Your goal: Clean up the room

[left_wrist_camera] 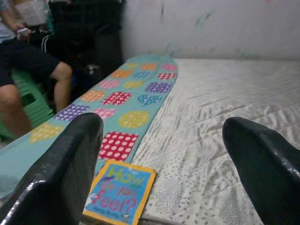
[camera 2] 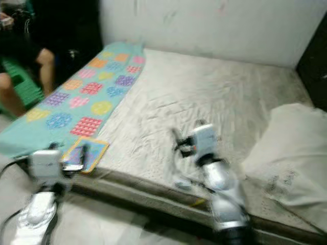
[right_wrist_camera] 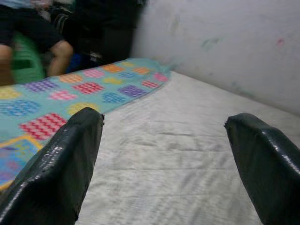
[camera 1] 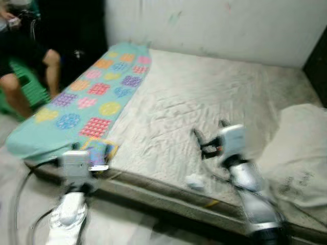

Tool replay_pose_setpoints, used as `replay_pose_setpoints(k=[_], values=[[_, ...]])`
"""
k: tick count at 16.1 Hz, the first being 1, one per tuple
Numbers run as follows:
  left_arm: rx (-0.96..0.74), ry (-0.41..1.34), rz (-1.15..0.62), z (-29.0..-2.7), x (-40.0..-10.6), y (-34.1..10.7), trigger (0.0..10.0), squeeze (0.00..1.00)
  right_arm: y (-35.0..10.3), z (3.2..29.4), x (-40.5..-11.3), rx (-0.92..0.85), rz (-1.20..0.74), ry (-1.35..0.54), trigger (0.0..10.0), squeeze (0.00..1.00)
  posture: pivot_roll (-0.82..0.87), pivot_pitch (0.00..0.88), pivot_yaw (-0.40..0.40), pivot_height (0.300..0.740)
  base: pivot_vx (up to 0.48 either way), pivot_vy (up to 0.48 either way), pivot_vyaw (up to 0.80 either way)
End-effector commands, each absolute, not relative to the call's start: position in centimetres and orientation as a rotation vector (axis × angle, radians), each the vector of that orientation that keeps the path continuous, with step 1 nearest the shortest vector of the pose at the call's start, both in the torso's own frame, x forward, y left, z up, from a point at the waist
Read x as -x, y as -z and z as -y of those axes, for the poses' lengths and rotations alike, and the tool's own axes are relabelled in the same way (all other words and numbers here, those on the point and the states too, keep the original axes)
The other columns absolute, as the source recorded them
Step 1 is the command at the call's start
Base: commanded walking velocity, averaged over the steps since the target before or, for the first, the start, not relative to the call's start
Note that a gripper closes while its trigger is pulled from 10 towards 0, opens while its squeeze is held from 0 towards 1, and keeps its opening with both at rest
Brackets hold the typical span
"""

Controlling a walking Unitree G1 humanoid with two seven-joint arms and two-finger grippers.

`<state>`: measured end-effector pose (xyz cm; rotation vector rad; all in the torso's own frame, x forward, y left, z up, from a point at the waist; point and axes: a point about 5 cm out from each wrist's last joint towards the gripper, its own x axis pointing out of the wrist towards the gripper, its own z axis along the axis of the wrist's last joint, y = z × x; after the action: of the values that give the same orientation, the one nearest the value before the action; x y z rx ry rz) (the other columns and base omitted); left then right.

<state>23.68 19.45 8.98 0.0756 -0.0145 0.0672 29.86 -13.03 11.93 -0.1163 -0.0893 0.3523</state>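
Note:
A picture book point(left_wrist_camera: 121, 192) with a yellow border lies flat at the near left corner of the bed, on the end of a teal patchwork blanket point(camera 1: 97, 92). My left gripper point(camera 1: 99, 155) hovers just before that corner, open, with the book low between its fingers point(left_wrist_camera: 61, 173). My right gripper point(camera 1: 209, 130) is held over the grey-white sheet point(camera 1: 204, 92) near the front middle of the bed, open and holding nothing. A small white crumpled scrap point(camera 1: 195, 181) rests on the sheet by the front edge, beside my right arm.
A large white bag or pillow point(camera 1: 301, 153) covers the bed's right end. A person point(camera 1: 20, 61) sits on a green stool point(camera 1: 30, 89) at the far left beside the bed. A wall point(camera 1: 214, 25) runs behind the bed. Both eye views are blurred.

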Motion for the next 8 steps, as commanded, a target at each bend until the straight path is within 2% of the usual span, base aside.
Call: replay_pose_setpoints(k=[1,8], values=[[-0.070,-0.040,0.036,-18.73,-24.06,-9.43,10.0,0.00,-11.80,14.37,-29.80,0.123,0.078,-0.315,10.0,0.00,0.03,0.017,-0.044,0.740,0.000,0.000,0.00],[-0.059,-0.032,0.040,-18.60,-24.39,-9.48,10.0,0.00,-11.93,14.48,-29.97,0.122,0.081,-0.304,10.0,0.00,0.03,0.021,-0.045,0.740,0.000,0.000,0.00]])
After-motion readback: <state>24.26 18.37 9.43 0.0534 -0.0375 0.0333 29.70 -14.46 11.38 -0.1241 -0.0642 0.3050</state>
